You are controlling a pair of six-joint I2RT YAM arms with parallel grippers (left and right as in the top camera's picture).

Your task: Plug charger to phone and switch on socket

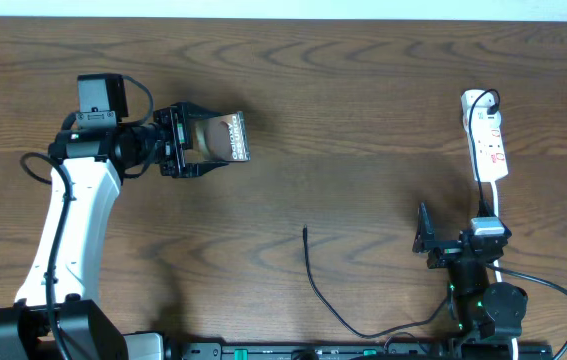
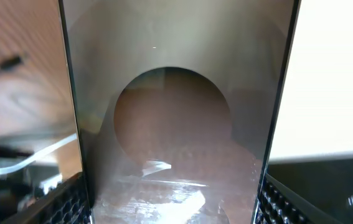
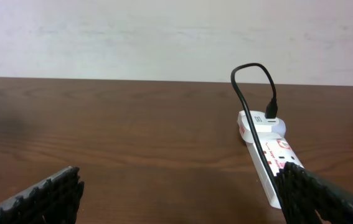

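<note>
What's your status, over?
Left pincer shut on phone. Right pincer open, empty, near power strip. Charger tip loose on table, not in phone. Nothing blocking.

A dark brown wooden table (image 1: 363,120) fills the overhead view, its grain running in long wavy bands along its length. Beyond its far edge stands a plain off-white wall (image 3: 132,37), faintly mottled. Soft, even light falls over the tabletop, leaving a dull sheen and only faint shadows.
</note>
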